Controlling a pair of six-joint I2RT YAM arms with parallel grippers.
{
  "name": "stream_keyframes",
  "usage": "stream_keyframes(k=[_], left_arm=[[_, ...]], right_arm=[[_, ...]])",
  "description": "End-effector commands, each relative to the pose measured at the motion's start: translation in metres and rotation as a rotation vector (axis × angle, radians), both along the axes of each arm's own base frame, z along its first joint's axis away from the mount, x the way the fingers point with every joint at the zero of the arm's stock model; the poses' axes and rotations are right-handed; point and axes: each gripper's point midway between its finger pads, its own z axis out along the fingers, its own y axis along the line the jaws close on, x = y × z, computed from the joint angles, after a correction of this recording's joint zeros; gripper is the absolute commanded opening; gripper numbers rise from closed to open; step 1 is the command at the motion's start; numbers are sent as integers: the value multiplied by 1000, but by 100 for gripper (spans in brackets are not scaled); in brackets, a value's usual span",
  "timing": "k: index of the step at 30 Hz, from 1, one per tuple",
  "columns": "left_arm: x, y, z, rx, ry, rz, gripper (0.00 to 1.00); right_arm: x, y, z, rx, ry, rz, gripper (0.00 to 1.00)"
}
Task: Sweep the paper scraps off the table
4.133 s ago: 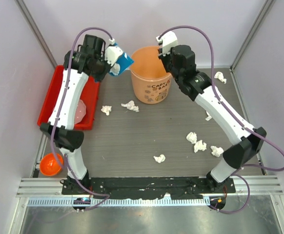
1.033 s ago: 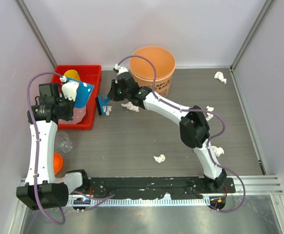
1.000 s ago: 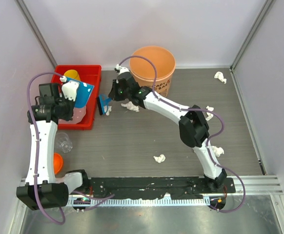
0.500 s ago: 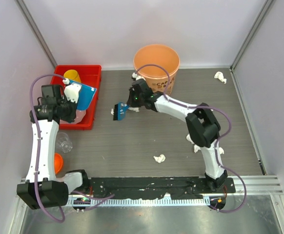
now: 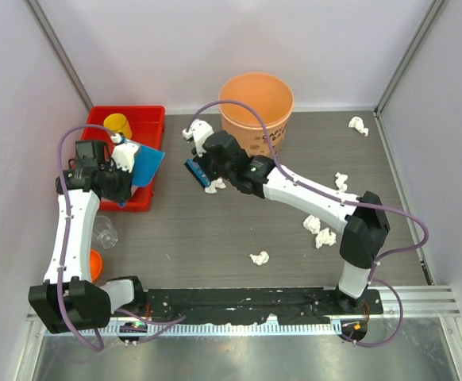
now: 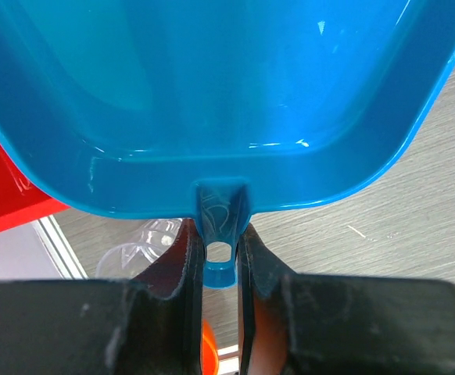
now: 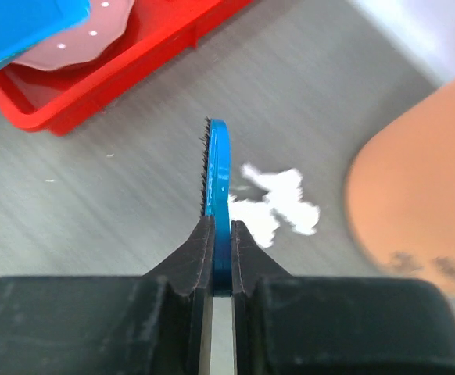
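My left gripper (image 5: pixel 129 167) is shut on the handle (image 6: pixel 218 234) of a blue dustpan (image 5: pixel 148 163), holding it over the right edge of the red tray. My right gripper (image 5: pixel 206 166) is shut on a small blue brush (image 5: pixel 197 172), bristles facing left, just left of a clump of white paper scraps (image 5: pixel 215 186). In the right wrist view the brush (image 7: pixel 216 176) stands edge-on in front of my gripper (image 7: pixel 220 226), with the scraps (image 7: pixel 278 203) just right of it. More scraps lie at the far right corner (image 5: pixel 359 125), mid right (image 5: pixel 340 182), right (image 5: pixel 318 231) and near centre (image 5: pixel 259 258) of the grey table (image 5: pixel 207 230).
An orange bucket (image 5: pixel 256 103) stands at the back centre, close behind my right gripper. The red tray (image 5: pixel 140 119) at the back left holds a yellow cup (image 5: pixel 118 125) and a pink plate (image 7: pixel 79 47). A clear cup (image 5: pixel 104 232) and an orange bowl (image 5: pixel 94 262) sit at the left edge.
My right arm swung the brush from beside the tray rightwards and back toward the bucket, and the two nearby scraps ended up together. My left arm brought the dustpan slightly right.
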Motion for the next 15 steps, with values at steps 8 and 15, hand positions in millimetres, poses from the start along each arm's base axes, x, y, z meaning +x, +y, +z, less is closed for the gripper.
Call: stream_keyframes(k=[8, 15], left_arm=[[-69, 1, -50, 70, 267, -207, 0], [-113, -3, -79, 94, 437, -349, 0]], right_arm=[[80, -1, 6, -625, -625, 181, 1], [70, 6, -74, -691, -546, 469, 1]])
